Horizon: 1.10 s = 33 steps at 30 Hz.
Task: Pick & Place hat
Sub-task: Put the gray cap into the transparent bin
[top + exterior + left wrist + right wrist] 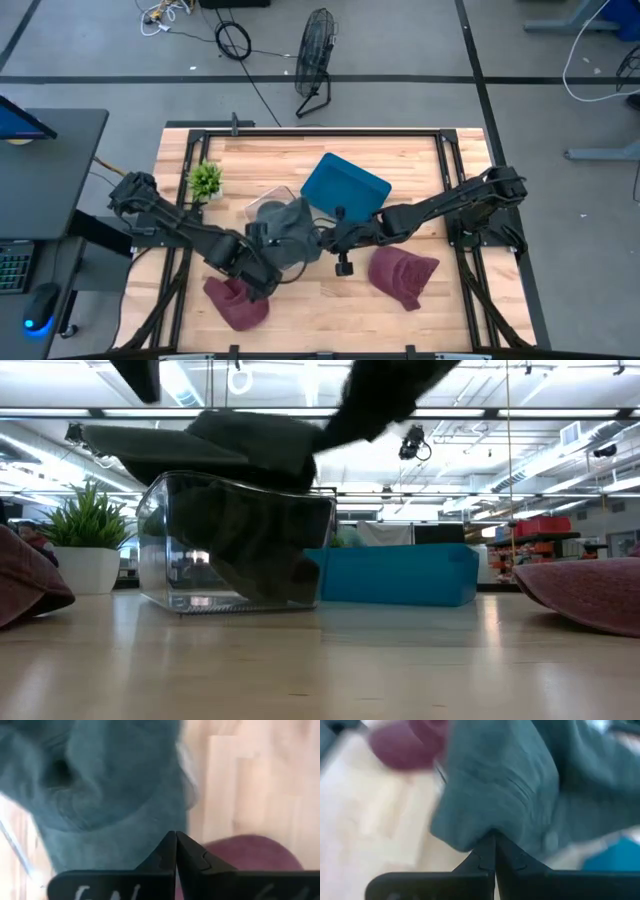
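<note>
Two black jointed arms [180, 225], pointed matte fingers [161, 860] (white lettering below)

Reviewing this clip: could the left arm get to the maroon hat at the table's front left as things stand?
Probably yes. The maroon hat lies right beside the left tool, with bare table around it and nothing on top. But the tool's fingers are shut, and it would have to open first. The right tool is pinching the grey hat, clear of that path.

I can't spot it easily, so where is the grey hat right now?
In the high view the grey hat is held up by the right gripper above the clear container at the table's middle, between the two grippers, left of the blue bin.
</note>
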### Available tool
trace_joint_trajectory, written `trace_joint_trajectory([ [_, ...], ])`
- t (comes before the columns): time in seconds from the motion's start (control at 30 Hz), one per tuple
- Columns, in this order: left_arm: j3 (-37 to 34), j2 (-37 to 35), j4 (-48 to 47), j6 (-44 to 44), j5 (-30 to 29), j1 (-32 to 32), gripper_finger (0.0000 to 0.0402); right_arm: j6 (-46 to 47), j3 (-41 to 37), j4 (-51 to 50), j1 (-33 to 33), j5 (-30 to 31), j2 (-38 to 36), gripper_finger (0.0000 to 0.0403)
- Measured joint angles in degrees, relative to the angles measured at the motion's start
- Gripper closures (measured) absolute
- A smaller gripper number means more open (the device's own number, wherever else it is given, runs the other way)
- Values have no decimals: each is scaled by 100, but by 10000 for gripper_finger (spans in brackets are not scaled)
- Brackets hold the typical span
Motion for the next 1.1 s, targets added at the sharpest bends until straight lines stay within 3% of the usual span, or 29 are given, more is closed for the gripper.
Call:
trace_joint_trajectory([
  [0.17, -255, -2, -119, -150, -50, 189, 398, -148, 0, 461, 3, -544, -4, 402],
  [0.27, -338, -2, -391, -148, -65, 415, 398, -168, 0, 467, 2, -561, -4, 403],
  [0.43, -320, -18, -613, 341, -678, 847, 398, -439, 0, 551, 0, -538, -4, 403],
  [0.67, -106, -35, -633, 765, -719, 1357, 398, -449, 0, 625, -126, -435, -7, 403],
  [0.87, 144, -35, -655, 897, -762, 1188, 399, -690, 0, 704, -199, 842, -152, 403],
  [1.1, 149, -24, -615, 86, -1232, 630, 397, -1515, 3, 257, -485, 948, -696, 401],
])
